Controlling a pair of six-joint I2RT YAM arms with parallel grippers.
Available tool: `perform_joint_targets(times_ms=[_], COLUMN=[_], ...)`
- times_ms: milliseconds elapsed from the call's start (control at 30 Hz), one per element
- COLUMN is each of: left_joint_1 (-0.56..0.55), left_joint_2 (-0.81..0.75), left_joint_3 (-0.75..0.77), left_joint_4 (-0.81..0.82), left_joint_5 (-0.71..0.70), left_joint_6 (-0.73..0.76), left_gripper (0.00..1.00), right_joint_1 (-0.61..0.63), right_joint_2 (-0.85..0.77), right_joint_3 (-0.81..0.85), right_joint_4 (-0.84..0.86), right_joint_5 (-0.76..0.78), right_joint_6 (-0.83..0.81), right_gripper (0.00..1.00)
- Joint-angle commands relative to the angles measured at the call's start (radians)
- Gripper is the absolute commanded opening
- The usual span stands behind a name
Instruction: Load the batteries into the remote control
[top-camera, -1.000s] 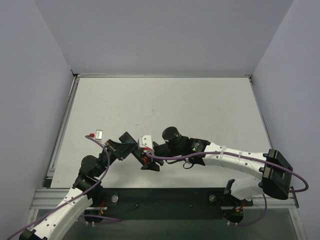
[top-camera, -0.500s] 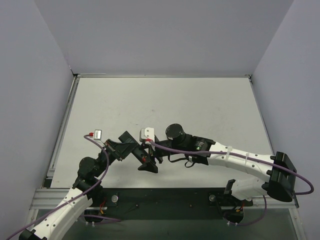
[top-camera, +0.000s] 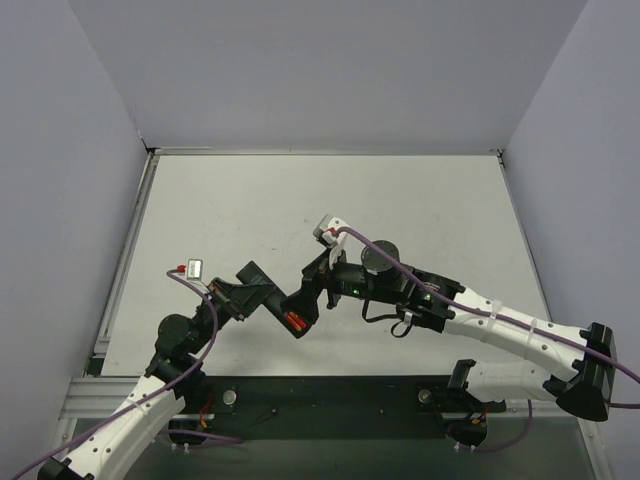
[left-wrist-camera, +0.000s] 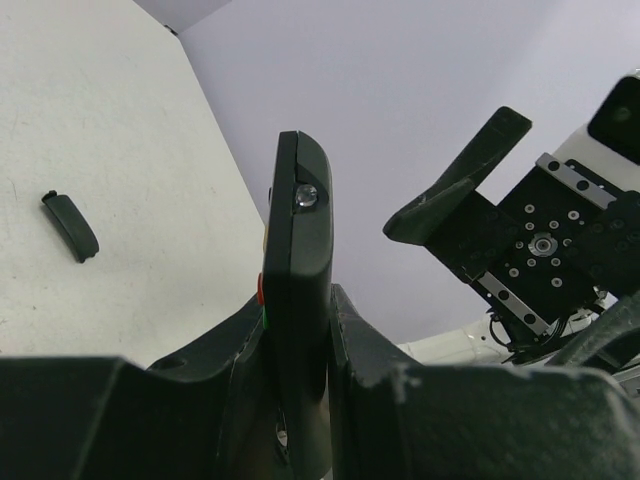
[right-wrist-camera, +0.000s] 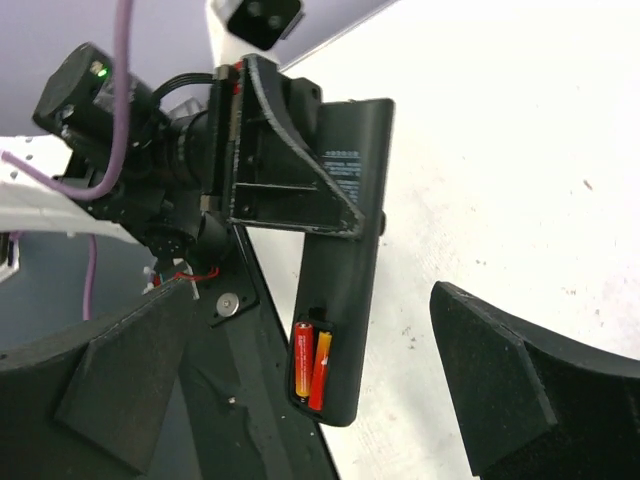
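**Both cells in the bay; cover off**

Right of the left end effector: a small, flat, black plastic cover piece (left-wrist-camera: 70, 226) lies by itself on the white counter (top-camera: 400, 200), beneath the right arm. It is not fitted to anything.

Centre-left: the left end effector (left-wrist-camera: 297, 305) is clamped on a slim black rectangular remote control (left-wrist-camera: 300, 200), one finger on each face. It holds the remote control clear of the counter and edge-on to its own camera. The grip sits toward the end that shows red and green at its edge, and the opposite end projects free.

Centre: the right wrist view looks onto the back of the remote control. The battery bay at its free end is uncovered, and two small red cylindrical batteries (right-wrist-camera: 311, 366) lie in it side by side, touching and parallel to the body. No loose cell shows on the counter in any view.

Right: the right end effector (right-wrist-camera: 318, 300) is spread wide with nothing between its fingers. It hangs just beside the bay end without touching it.

Assessment: the loading itself appears done, with both cells in the bay. The pictures cannot confirm that they are pressed fully home or that their polarity is correct. Outstanding, in my judgement, are a check on how they sit and, if closure is wanted, fetching the cover piece and fitting it over the bay. The right arm is the free one for that.
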Motion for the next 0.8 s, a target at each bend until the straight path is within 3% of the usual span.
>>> perform_joint_targets(times_ms=[0,167,400,767], left_joint_1=[-0.003,-0.003,-0.003,-0.003], left_joint_2=[0.01,0.015,0.022,0.027], left_joint_3=[0.031,0.044,0.043,0.046], left_joint_4=[0.107,0.107,0.11,0.123], left_joint_5=[-0.017,-0.011,-0.014,-0.011], left_joint_6=[0.011,0.017,0.017,0.017], left_gripper=[0.0,0.0,0.0,0.0], right_joint_1=[-0.019,-0.037,-0.054,-0.077], right_joint_2=[0.02,0.055,0.095,0.132], right_joint_3=[0.049,0.049,0.009,-0.054], right_joint_4=[-0.098,-0.149,-0.065,0.029], right_joint_5=[0.081,0.093,-0.028,-0.114], right_joint_6=[0.181,0.263,0.343,0.42], right_gripper=[1.0,1.0,1.0,0.9])
